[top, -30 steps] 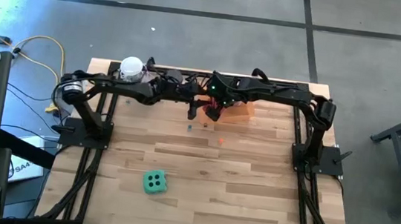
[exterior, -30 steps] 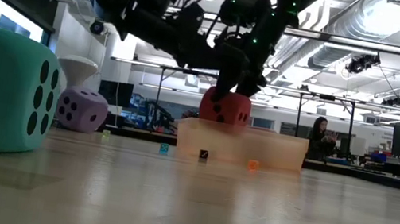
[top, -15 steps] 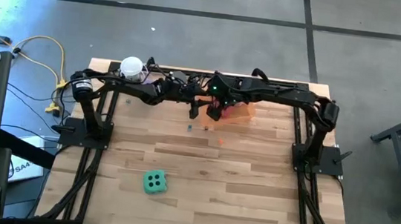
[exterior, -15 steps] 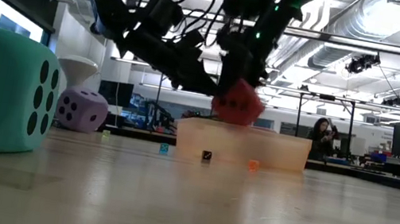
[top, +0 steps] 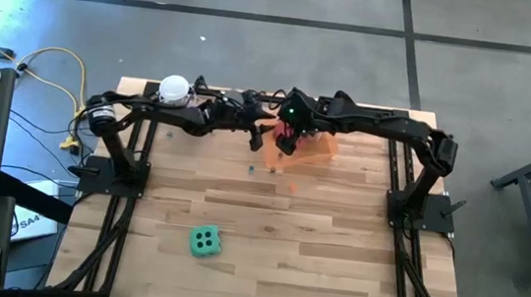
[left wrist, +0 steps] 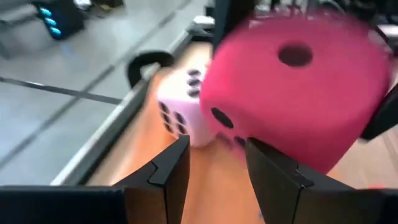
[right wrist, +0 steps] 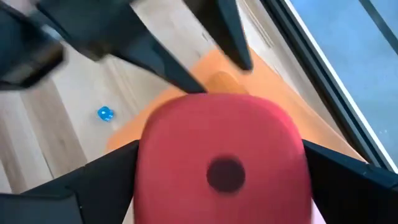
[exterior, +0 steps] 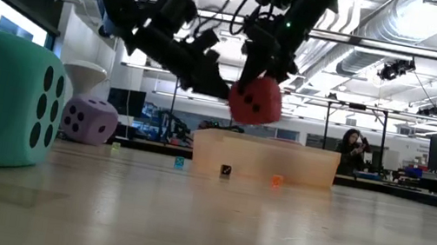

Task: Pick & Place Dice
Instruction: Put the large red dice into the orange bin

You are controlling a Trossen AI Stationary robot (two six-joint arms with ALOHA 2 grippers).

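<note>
— Red die (exterior: 255,100)? Held between the wide-spread fingers of the right gripper (right wrist: 221,163), lifted clear above the orange tray (exterior: 265,159), likely for a drop inside.

— Left gripper (left wrist: 214,163)? Just beside that die, fingers part-open, gripping nothing.

— Other dice? Green one (top: 204,242) well away from the tray, toward the near edge; purple one (exterior: 89,120) off beside the white cup (top: 174,90). Pink one not made out.

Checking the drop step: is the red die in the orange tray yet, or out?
Out. The red die hangs clear above the orange tray, clamped in the right gripper.
</note>
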